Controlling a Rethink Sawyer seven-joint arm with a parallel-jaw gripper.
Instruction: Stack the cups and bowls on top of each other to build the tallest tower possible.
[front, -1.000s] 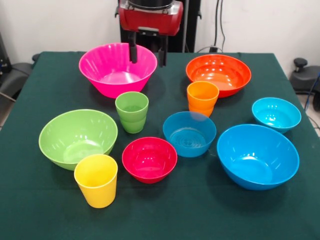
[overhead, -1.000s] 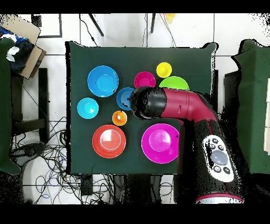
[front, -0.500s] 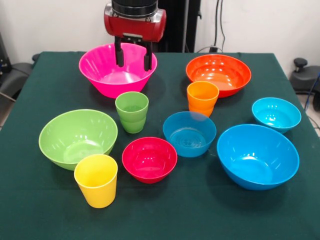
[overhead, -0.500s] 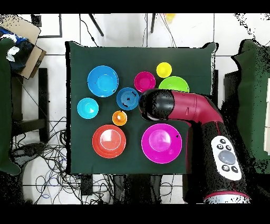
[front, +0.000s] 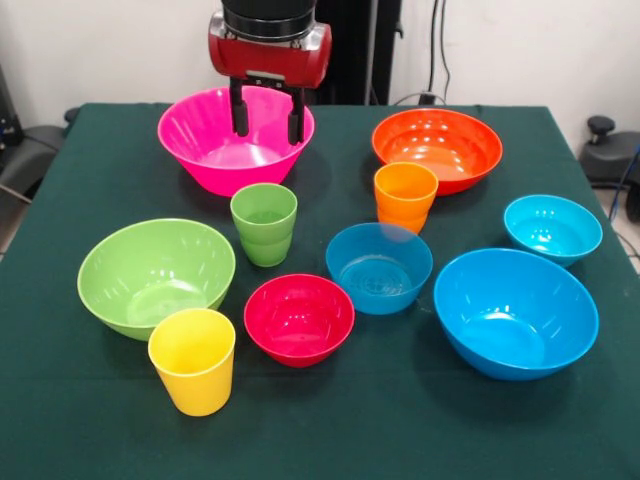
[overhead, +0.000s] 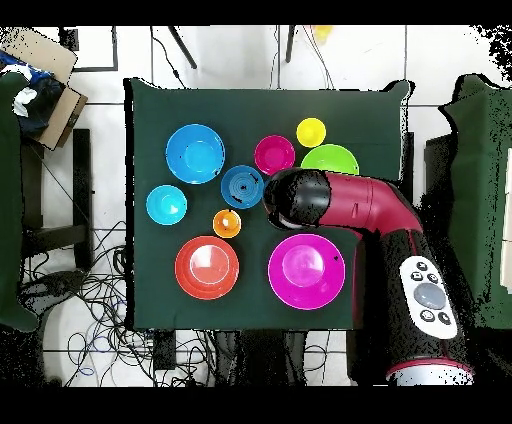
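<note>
My gripper (front: 267, 117) hangs open and empty, high over the table, and shows in front of the large pink bowl (front: 215, 150). The green cup (front: 264, 222) stands upright below and nearer. To its right is the orange cup (front: 405, 195), with the orange bowl (front: 450, 150) behind it. The yellow cup (front: 192, 360) stands at the front beside the light green bowl (front: 150, 272) and the red bowl (front: 299, 318). Three blue bowls sit to the right: middle (front: 379, 266), large (front: 515, 312), small (front: 552, 228). From overhead, the arm's head (overhead: 297, 200) hides the green cup.
A dark green cloth (front: 420, 420) covers the table. In the overhead view a cardboard box (overhead: 45, 75) sits off the table's upper left corner, and cables (overhead: 95, 290) lie on the floor to the left.
The gripper has moved left in the front view, from the pink bowl's right rim to over its middle. It has hardly moved in the last half second. Cups and bowls are unmoved.
</note>
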